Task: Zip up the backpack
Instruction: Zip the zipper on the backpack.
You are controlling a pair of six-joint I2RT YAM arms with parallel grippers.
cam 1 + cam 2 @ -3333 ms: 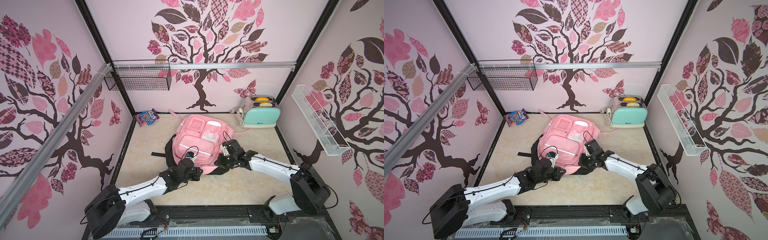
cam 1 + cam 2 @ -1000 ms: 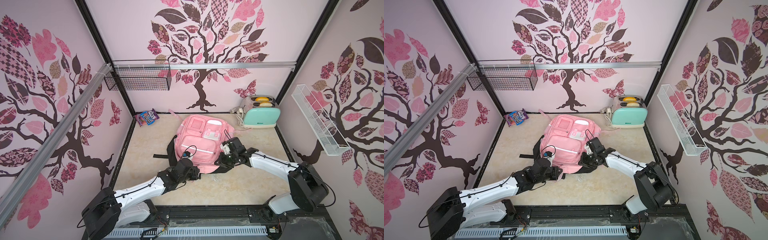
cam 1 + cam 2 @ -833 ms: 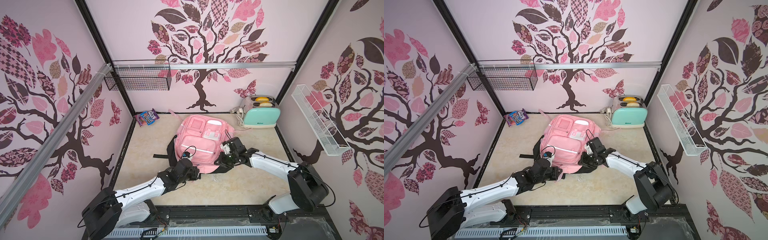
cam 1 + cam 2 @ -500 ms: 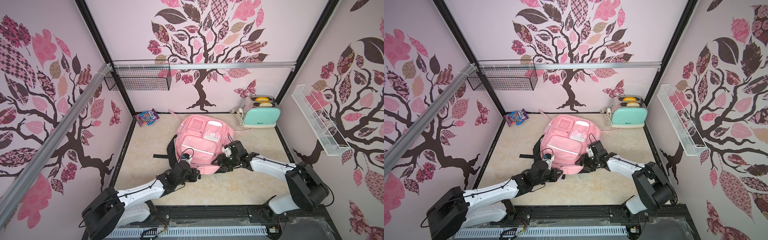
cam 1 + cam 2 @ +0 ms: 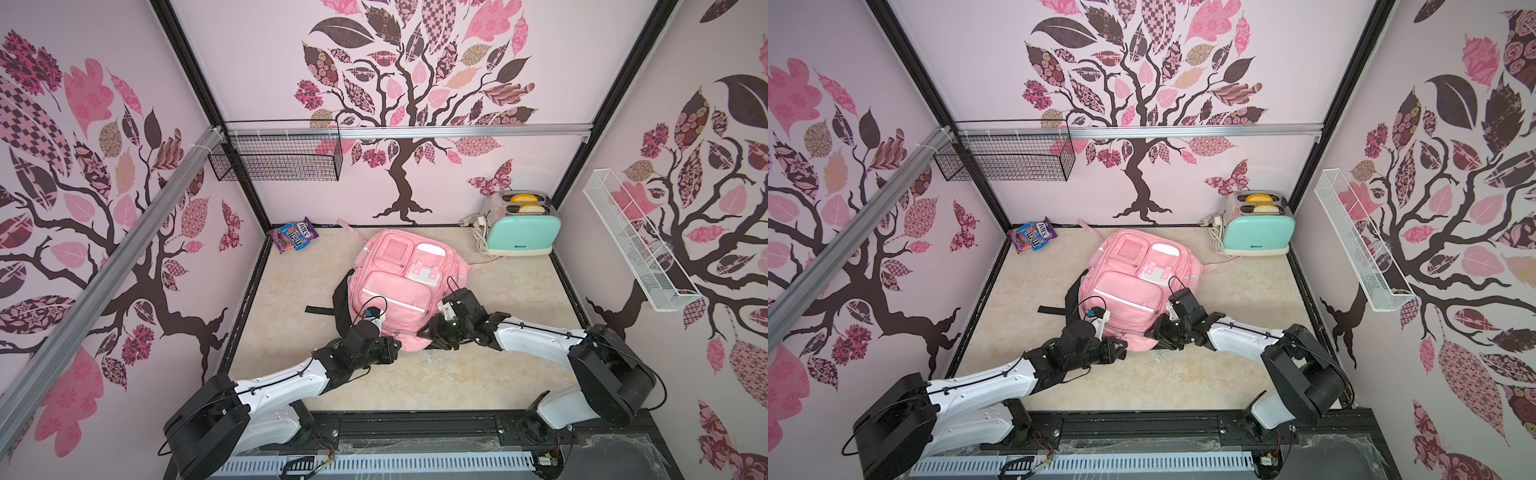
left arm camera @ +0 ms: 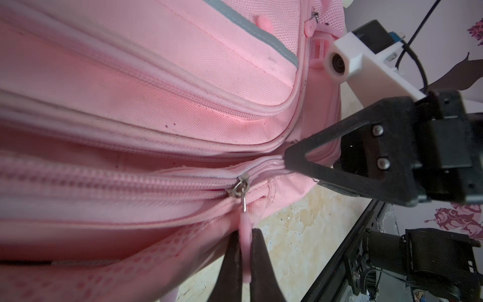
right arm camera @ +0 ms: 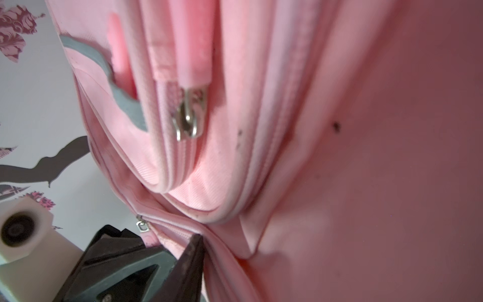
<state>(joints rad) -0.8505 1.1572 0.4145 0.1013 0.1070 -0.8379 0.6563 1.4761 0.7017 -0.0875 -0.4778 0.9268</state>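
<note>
The backpack is soft and buckles easily. Left jaws clamp the zipper pull between them: hold there. Right jaws are partly open.

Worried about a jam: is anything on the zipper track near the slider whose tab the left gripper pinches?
Yes. The left gripper pinches the pink pull tab of the slider; just along the backpack track, the right gripper's fingertip presses on the zipper. It would block travel that way; the opposite stretch looks clear.
</note>
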